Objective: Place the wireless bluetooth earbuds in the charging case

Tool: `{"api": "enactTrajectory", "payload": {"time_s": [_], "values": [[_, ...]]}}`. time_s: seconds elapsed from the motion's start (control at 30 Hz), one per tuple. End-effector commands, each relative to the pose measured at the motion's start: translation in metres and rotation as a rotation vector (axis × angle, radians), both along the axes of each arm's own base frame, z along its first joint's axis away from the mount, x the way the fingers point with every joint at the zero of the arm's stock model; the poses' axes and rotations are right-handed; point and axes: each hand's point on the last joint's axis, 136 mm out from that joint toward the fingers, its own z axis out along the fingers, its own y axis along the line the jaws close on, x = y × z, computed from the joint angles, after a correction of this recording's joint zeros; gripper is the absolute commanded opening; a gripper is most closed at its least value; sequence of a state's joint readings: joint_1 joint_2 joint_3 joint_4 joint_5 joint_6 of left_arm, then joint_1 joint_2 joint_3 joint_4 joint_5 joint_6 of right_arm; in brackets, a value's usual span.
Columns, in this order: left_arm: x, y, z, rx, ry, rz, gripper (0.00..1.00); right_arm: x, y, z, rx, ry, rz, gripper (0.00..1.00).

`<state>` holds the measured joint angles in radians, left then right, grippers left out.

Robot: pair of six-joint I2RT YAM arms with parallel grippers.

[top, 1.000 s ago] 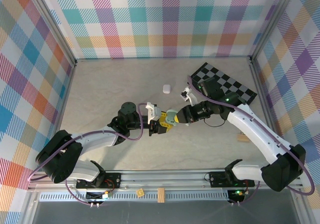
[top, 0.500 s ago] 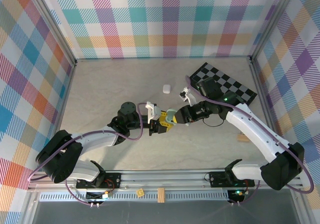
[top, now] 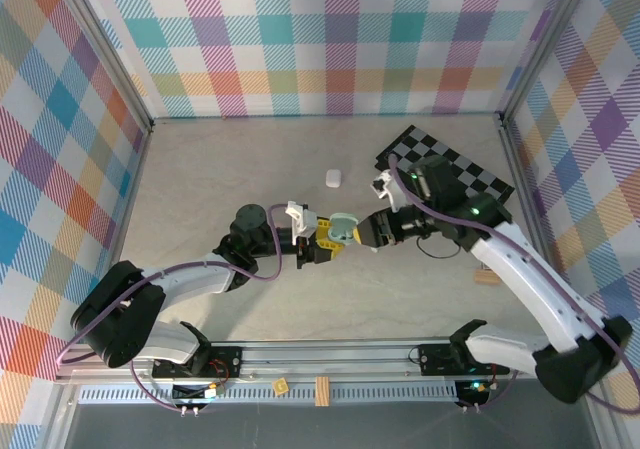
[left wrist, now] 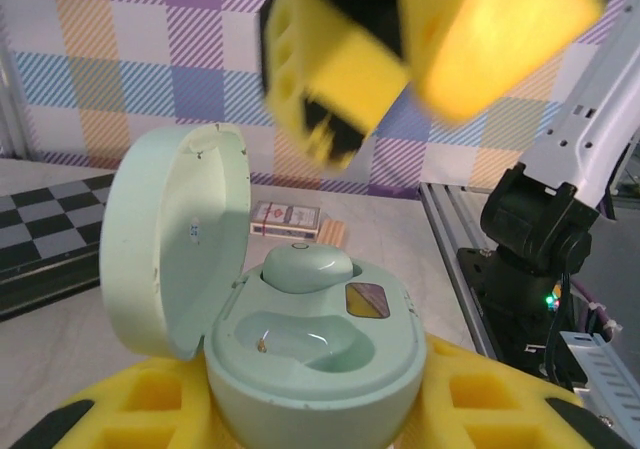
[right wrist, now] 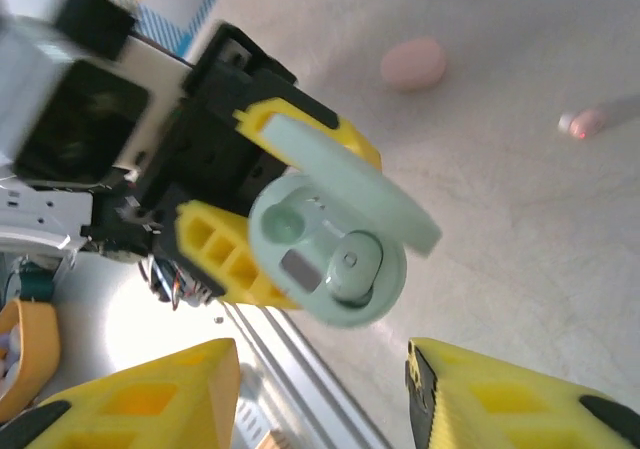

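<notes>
No writing is legible anywhere. Inside the lid [left wrist: 175,239] of the mint green charging case [left wrist: 310,369], at centre left of the left wrist view, sits a tiny blue mark [left wrist: 194,232], too small to read. The flat box [left wrist: 287,219] behind it bears red-and-white print, blurred.

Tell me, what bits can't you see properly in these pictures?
1. Left wrist view: the right gripper is blurred and cut by the top edge.
2. Left wrist view: the bottom of the mint charging case is cut off by the bottom edge.
3. Right wrist view: a small pink thing is too blurred to name.
</notes>
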<state>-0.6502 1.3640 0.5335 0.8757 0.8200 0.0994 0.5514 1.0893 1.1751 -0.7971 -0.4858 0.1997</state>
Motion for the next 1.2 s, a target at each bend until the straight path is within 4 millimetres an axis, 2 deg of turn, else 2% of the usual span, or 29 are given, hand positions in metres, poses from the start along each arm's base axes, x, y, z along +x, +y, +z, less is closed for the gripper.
{"api": "enactTrajectory", "payload": {"time_s": [0.0,0.1,0.23,0.3,0.4,0.57,0.73,0.83,1.17], "values": [[-0.002,0.01,0.014,-0.048,-0.054,0.018,0.33,0.017,-0.021,0.009,0.031,-0.119,-0.113,0.51],[-0.003,0.017,0.013,-0.044,-0.053,0.036,0.33,0.04,-0.045,-0.009,0.018,-0.1,-0.276,0.52],[-0.007,0.022,0.013,-0.038,-0.052,0.046,0.33,0.066,-0.072,-0.061,-0.09,0.058,-0.473,0.53],[-0.009,0.024,0.014,-0.037,-0.054,0.048,0.33,0.071,-0.077,-0.088,-0.151,0.159,-0.528,0.56],[-0.011,0.026,0.014,-0.035,-0.056,0.052,0.33,0.076,-0.072,-0.125,-0.152,0.301,-0.588,0.57],[-0.013,0.028,0.016,-0.035,-0.061,0.056,0.33,0.072,-0.042,-0.174,-0.081,0.455,-0.585,0.59],[-0.015,0.029,0.017,-0.033,-0.065,0.052,0.33,0.066,-0.018,-0.205,-0.069,0.533,-0.576,0.59],[-0.016,0.029,0.019,-0.034,-0.067,0.05,0.33,0.065,-0.011,-0.219,-0.098,0.55,-0.582,0.6],[-0.019,0.032,0.021,-0.027,-0.069,0.048,0.33,0.082,-0.024,-0.245,-0.189,0.512,-0.669,0.6]]}}
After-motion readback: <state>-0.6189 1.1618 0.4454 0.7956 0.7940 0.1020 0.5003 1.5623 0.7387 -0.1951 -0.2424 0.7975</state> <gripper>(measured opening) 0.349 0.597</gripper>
